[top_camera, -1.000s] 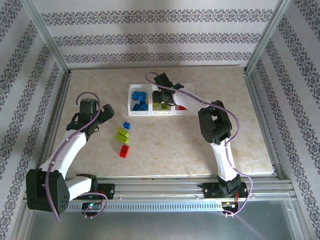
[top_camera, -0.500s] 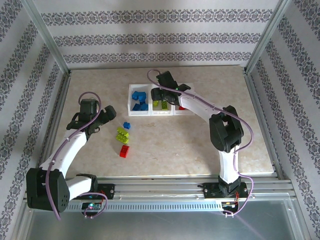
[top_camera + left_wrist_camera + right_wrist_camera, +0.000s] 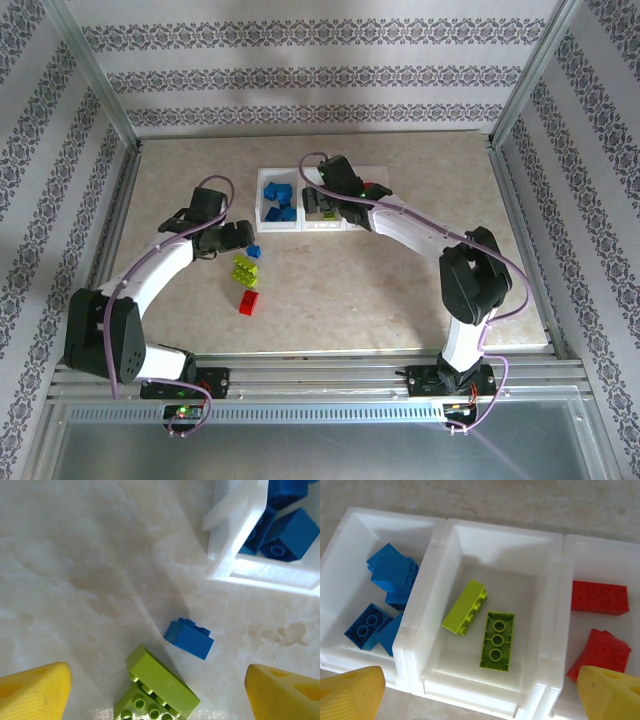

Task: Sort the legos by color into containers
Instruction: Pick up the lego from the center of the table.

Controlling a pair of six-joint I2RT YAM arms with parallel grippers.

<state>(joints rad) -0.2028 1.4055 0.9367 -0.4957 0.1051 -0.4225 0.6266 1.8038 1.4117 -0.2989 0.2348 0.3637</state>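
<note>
Three white bins stand in a row at the back: one with blue bricks, a middle bin with two lime bricks, and one with red bricks. My right gripper hangs open and empty above the middle bin. On the table lie a loose blue brick, two lime bricks and a red brick. My left gripper is open above the lime and blue bricks, holding nothing, just left of them in the top view.
The corner of the blue bin sits just beyond the loose blue brick. Bare tabletop stretches in front of the bins and to the right. Metal frame posts border the table's sides.
My left arm has reached forward and right, bringing its gripper beside the loose bricks. The right arm's elbow has swung right while its gripper stays over the bins.
</note>
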